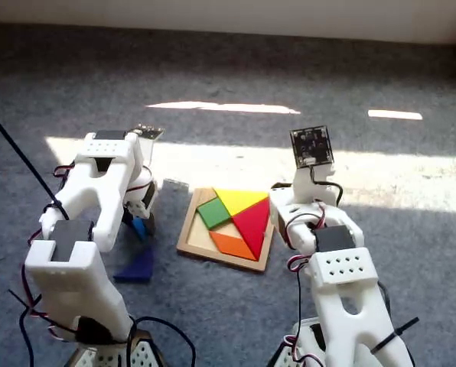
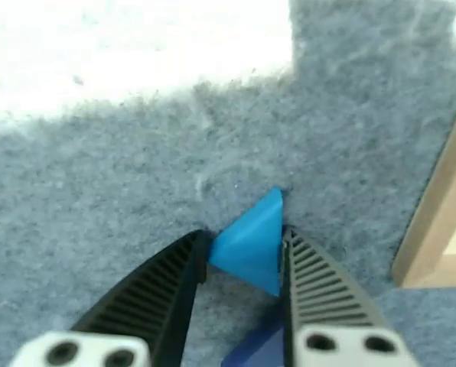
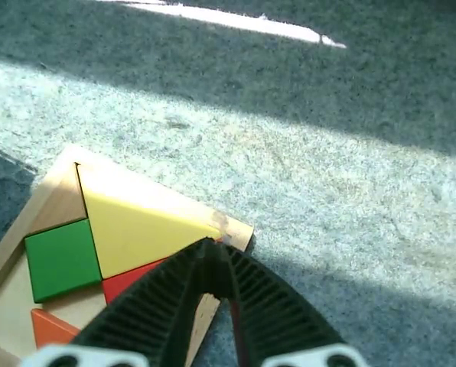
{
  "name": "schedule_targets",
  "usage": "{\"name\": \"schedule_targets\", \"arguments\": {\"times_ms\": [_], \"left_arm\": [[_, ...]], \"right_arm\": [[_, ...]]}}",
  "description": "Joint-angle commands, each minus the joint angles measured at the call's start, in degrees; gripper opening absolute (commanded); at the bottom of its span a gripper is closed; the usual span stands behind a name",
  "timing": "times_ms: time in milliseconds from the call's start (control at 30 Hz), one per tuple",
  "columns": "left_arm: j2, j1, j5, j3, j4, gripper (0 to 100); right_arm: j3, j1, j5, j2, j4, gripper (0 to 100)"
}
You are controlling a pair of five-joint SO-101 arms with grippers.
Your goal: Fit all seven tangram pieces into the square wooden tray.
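The square wooden tray lies on the carpet between the arms, holding a yellow triangle, a green square, a red triangle and an orange piece. My left gripper is shut on a light blue triangle just above the carpet, left of the tray. A dark blue piece lies on the carpet beside it. My right gripper is shut with nothing in it, over the tray's right corner, by the yellow triangle and red triangle.
Grey carpet covers the floor, with a bright sunlit band across it behind the tray. The left part of the tray shows bare wood. Cables trail beside both arm bases near the front.
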Motion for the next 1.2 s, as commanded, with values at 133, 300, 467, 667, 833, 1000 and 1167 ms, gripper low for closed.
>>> {"name": "schedule_targets", "arguments": {"times_ms": [133,300,467,667,833,1000,1167], "left_arm": [[-9.4,3.6,-9.0,-3.2,4.5,10],[-16.8,7.8,-18.2,-3.5,5.7,10],[-18.8,13.5,-28.8,-3.5,5.3,10],[-18.7,21.4,-38.0,-3.5,3.5,10],[-18.7,27.6,-42.2,-3.5,1.8,10],[-18.6,32.9,-44.9,-3.5,-1.5,10],[-18.5,37.2,-49.3,-2.9,-2.2,11]], "right_arm": [[-0.5,3.0,-0.2,-1.9,-1.4,0.9],[-0.7,5.3,-0.2,-1.9,-1.4,0.9],[-0.7,10.2,-0.6,-2.3,-1.4,0.9],[-0.7,16.0,-5.2,-2.2,-1.5,0.9],[-0.7,20.3,-6.2,-2.3,-4.2,0.9],[-0.3,24.9,-10.3,-2.3,-8.9,0.9],[-0.7,28.0,-12.2,-2.3,-9.1,0.9]]}}
